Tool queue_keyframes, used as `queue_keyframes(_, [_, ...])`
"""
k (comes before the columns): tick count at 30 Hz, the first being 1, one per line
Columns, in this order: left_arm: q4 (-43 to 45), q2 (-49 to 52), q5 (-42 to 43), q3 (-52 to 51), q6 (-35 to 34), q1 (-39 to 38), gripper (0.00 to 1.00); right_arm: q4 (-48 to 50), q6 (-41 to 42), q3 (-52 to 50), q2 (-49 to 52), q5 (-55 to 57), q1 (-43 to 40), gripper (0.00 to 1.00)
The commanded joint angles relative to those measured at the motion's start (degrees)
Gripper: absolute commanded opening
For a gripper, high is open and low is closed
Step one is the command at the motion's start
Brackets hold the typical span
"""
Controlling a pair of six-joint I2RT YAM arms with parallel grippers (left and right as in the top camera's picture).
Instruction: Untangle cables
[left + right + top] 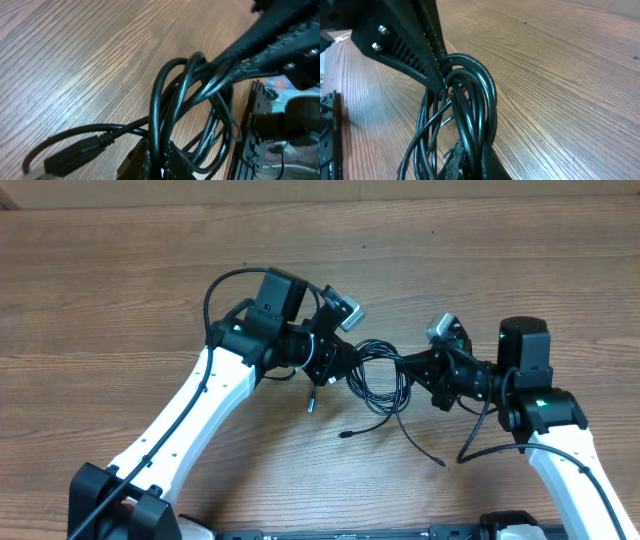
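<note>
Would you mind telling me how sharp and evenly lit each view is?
Overhead: sharp, evenly lit, soft shadows under the arms. Left wrist: pale sheen on the table, the plug at lower left soft. Right wrist: glossy highlights on the cables, bottom edge blurred.
</note>
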Motion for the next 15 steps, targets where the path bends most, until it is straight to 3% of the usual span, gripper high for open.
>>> queue_keyframes(1, [0.22,-1.18,-9.62,1.36,-10.08,-0.09,0.04,1.11,7.15,1.36,-0.15,4.11,0.13,0.04])
queue_keyframes(7, [-0.42,-1.18,-23.52,1.36,-25.27,-0.09,0.04,2.64,13.31,1.36,-0.15,6.86,0.11,0.04])
queue_keyframes(11, [-1.22,-1.18,-27.08,1.36,-30.53,-0.09,0.04,3.02,17.2,1.36,-0.15,9.75,0.09,0.04])
queue_keyframes(15, [-2.27,-1.18,-29.33,1.36,-34.49,-0.09,0.04,2.91,27.45,1.36,-0.15,19.26,0.09,0.04])
